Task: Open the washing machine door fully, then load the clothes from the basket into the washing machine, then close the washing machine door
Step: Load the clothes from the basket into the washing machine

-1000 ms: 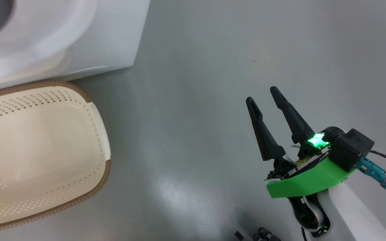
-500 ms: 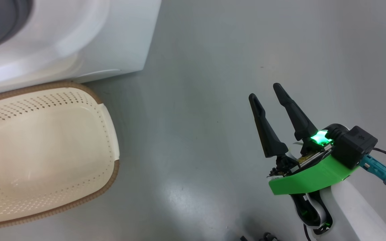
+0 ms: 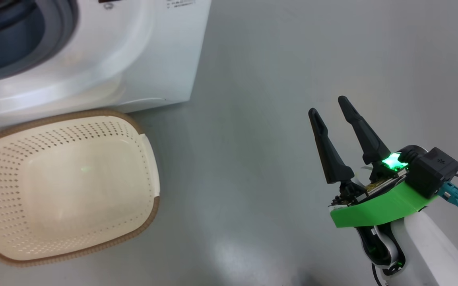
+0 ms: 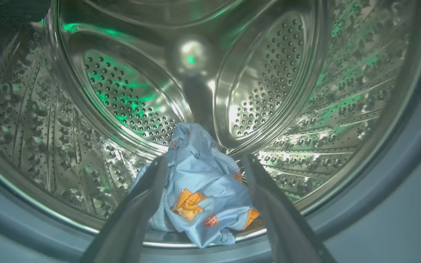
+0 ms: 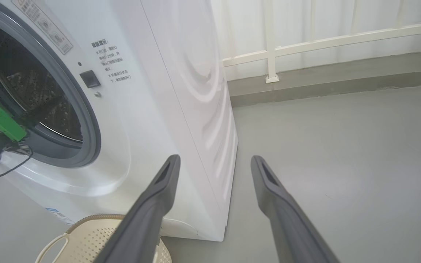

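Glossy grey floor (image 3: 261, 79), white railing (image 5: 327, 42) behind; right gripper (image 3: 328, 106) fingers wide, left gripper (image 4: 205, 159) fingers wide too, clothes (image 4: 199, 193) lying inside the washing machine (image 5: 152, 109).

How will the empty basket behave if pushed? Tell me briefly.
The basket is probably light: thin perforated plastic, nothing inside. It would likely slide rather than tip, being low, wide and on a smooth glossy floor. Its walls look stiff.

Basket (image 3: 94, 131) cut off by head view's left edge. Left end effector (image 4: 205, 160) hides clothes' (image 4: 203, 193) edges. Washing machine (image 5: 181, 91) label text (image 5: 113, 60) too small to read.
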You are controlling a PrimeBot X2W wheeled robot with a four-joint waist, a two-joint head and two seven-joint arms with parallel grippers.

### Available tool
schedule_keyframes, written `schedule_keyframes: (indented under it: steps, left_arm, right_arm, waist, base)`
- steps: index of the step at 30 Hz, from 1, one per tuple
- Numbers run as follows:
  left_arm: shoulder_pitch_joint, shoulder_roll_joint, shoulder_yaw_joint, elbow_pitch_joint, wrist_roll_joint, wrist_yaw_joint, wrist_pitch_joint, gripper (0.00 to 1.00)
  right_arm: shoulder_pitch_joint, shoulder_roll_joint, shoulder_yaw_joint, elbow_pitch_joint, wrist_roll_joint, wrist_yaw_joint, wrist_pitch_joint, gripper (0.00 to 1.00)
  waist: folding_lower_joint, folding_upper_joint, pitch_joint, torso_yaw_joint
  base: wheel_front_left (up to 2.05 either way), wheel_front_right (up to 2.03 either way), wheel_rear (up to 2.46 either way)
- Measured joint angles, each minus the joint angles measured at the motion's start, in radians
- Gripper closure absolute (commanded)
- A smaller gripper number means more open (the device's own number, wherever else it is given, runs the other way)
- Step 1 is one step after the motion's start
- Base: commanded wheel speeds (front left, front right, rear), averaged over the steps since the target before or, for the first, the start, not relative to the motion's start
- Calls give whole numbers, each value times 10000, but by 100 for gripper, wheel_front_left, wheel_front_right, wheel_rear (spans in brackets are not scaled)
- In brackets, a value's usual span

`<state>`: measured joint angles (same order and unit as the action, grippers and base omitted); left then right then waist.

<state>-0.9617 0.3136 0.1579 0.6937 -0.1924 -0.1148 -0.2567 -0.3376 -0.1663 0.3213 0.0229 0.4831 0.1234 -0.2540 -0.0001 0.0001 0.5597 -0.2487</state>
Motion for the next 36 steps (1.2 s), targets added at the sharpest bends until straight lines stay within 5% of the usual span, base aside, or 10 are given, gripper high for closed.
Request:
schedule_keyframes:
  steps: [16, 36]
  left_arm:
    - [3076, -1248, 633, -1785, 462, -127, 0, 0]
    - [6652, -1889, 399, -3126, 577, -165, 2, 0]
  right_arm:
    - [840, -537, -234, 230, 21, 0, 0, 0]
    - [2255, -1011, -518, 385, 192, 0, 0, 0]
  waist:
    - [0, 0, -1539, 525]
    - [-1, 0, -3548, 1112]
  base:
    - [0, 0, 0]
    - [0, 0, 0]
